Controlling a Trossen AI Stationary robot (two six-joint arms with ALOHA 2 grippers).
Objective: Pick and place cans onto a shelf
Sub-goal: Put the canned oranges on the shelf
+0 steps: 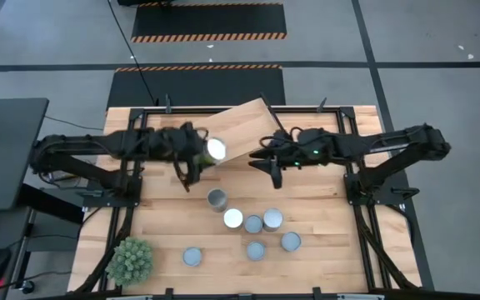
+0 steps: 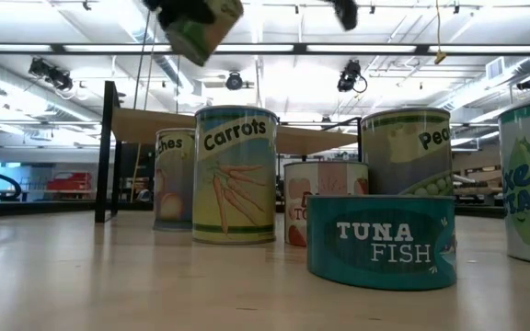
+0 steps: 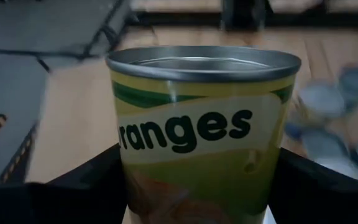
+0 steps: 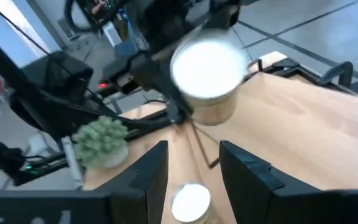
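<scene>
Left gripper fingers clamping oranges can, right gripper fingers apart

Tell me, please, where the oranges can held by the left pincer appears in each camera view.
High view: the oranges can sits left of centre, at the shelf's left edge, in the left pincer.
Low view: top, left of centre, above the carrots can.
Left wrist view: fills the centre.
Right wrist view: upper centre.
Shared landmark: the plant.

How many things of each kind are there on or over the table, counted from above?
Cans standing on the table: 7
Oranges can held in the left tool: 1
Spiky green plant: 1
Wooden shelf: 1
Total: 10
</scene>
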